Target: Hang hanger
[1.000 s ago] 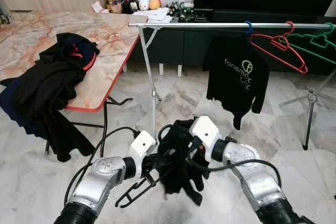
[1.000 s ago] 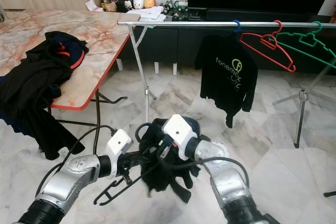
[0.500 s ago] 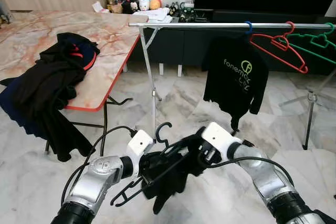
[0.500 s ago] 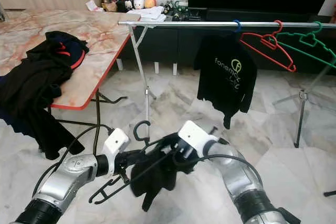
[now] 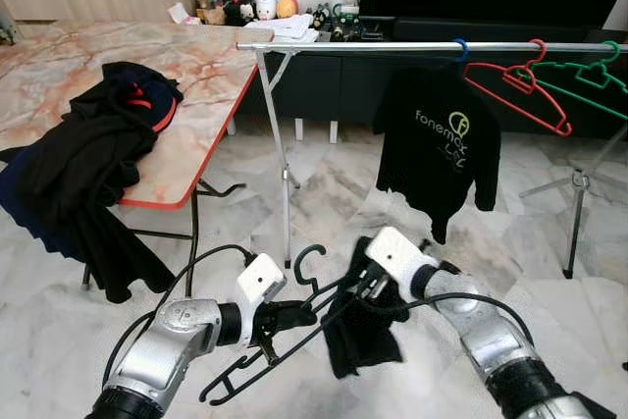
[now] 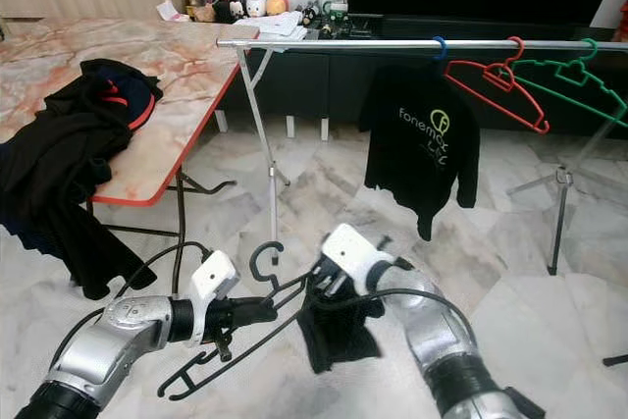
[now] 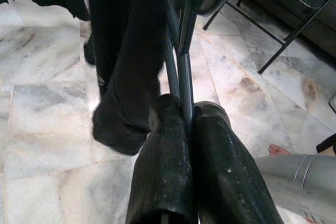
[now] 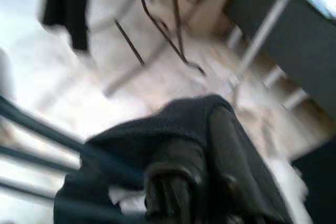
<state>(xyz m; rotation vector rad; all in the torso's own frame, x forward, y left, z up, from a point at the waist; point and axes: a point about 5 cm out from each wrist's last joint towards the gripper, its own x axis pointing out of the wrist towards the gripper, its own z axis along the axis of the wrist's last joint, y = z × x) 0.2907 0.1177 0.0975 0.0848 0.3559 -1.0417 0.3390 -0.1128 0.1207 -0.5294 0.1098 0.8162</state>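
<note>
The left gripper [image 5: 290,315] is seen low in front of the robot, and its two black fingers [image 7: 173,145] are pressed together on a thin bar of the black hanger [image 5: 280,336]. The hanger is held above the marble floor [image 5: 59,331], tilted, with its hook [image 5: 306,260] pointing upward between the two arms. The right gripper [image 5: 365,287] is placed just beside the hook, and its fingers are closed on the black garment [image 5: 361,326], which is draped over the hanger's right end and hangs down toward the floor. In the right wrist view the picture is blurred, but dark cloth [image 8: 157,140] is seen wrapped over the fingertips.

Further away, a metal clothes rail [image 5: 392,46] is standing across the room. On it a black T-shirt [image 5: 438,149] with a light logo is hung on a blue hanger [image 5: 459,47], and beside it a red hanger [image 5: 520,93] and a green hanger [image 5: 589,80] are hung without clothes. To the left, a marble-pattern table [image 5: 196,95] with a red edge is seen, and a pile of dark clothes [image 5: 88,159] is lying over its edge. In the left wrist view, bare toes of a person [image 7: 281,150] are visible on the floor.
</note>
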